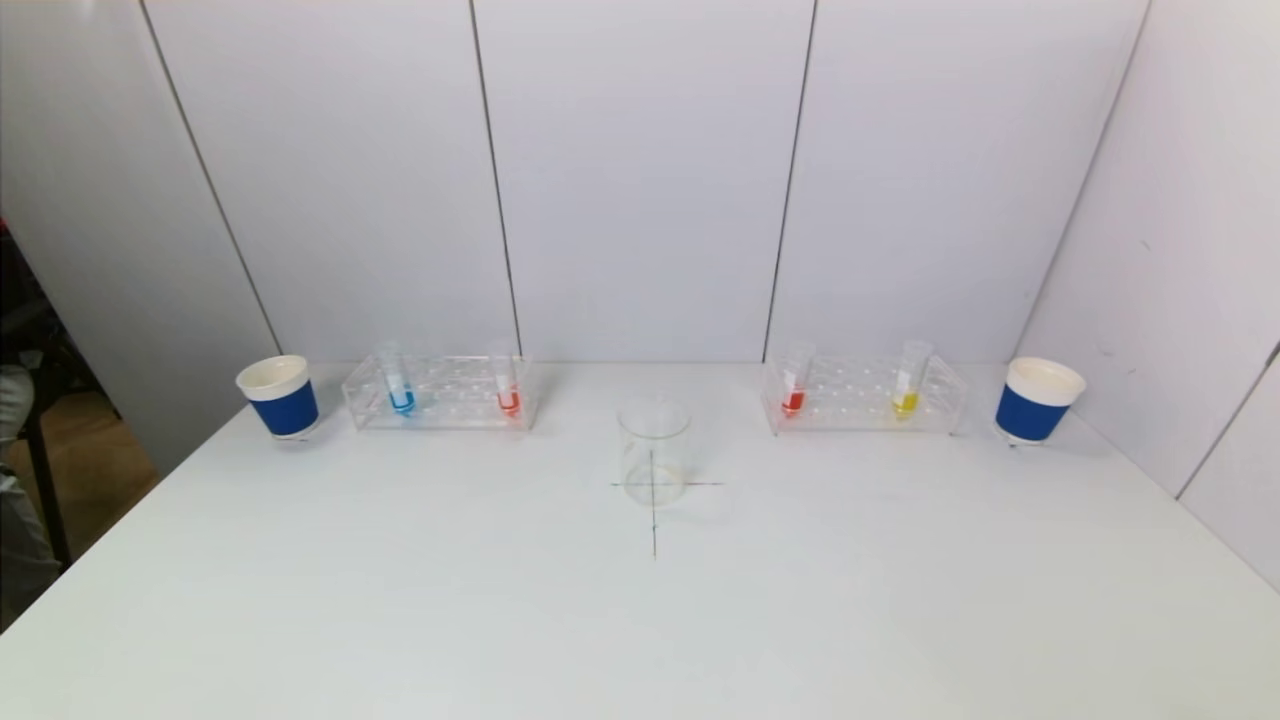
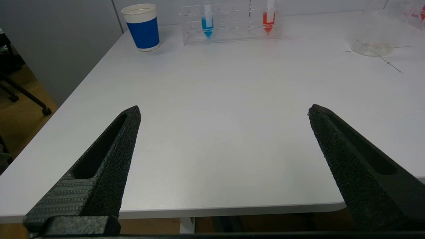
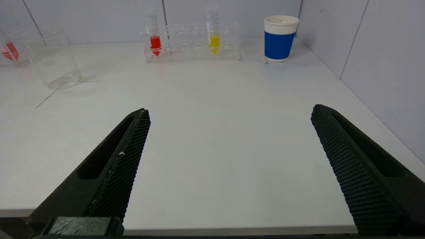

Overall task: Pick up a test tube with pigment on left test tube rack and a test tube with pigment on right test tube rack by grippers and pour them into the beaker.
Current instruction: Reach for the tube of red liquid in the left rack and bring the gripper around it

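The left test tube rack (image 1: 440, 392) is clear plastic and holds a tube with blue pigment (image 1: 400, 385) and one with orange-red pigment (image 1: 507, 385). The right rack (image 1: 862, 394) holds a red tube (image 1: 795, 385) and a yellow tube (image 1: 908, 385). An empty glass beaker (image 1: 654, 452) stands between them on a drawn cross. Neither arm shows in the head view. My left gripper (image 2: 224, 111) hangs open over the table's near edge, far from the blue tube (image 2: 207, 21). My right gripper (image 3: 230, 113) is open too, well short of the yellow tube (image 3: 214, 36).
A blue-and-white paper cup (image 1: 279, 396) stands outside the left rack and another (image 1: 1037, 400) outside the right rack. White panel walls close the back and the right side. The table's left edge drops to the floor (image 2: 20, 109).
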Robot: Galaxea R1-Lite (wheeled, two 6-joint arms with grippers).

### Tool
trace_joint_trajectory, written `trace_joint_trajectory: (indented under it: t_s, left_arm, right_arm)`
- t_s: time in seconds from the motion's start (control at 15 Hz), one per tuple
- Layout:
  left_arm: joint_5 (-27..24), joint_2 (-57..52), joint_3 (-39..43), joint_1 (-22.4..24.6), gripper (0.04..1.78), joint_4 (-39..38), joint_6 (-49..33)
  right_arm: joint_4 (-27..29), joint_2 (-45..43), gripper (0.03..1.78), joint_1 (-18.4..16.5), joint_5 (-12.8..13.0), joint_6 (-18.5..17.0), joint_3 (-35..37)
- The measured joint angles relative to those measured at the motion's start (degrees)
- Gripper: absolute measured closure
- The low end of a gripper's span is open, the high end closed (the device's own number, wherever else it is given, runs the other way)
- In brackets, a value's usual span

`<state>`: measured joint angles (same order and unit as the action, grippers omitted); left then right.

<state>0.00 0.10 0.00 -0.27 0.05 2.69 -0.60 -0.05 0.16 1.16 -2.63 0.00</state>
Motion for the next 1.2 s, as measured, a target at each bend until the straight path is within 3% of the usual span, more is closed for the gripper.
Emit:
trace_joint_trajectory:
  t_s: [0.93, 1.2]
  left_arm:
    - [-0.13, -0.02, -0.84, 0.11, 0.06, 1.24, 2.36]
    - [-0.44, 3.07, -11.81, 0.13, 0.06, 5.84, 4.69]
  right_arm:
    - [0.00, 0.00, 0.05, 0.00, -0.01, 0.00, 0.00]
    - [0.00, 0.00, 0.05, 0.00, -0.04, 0.00, 0.00]
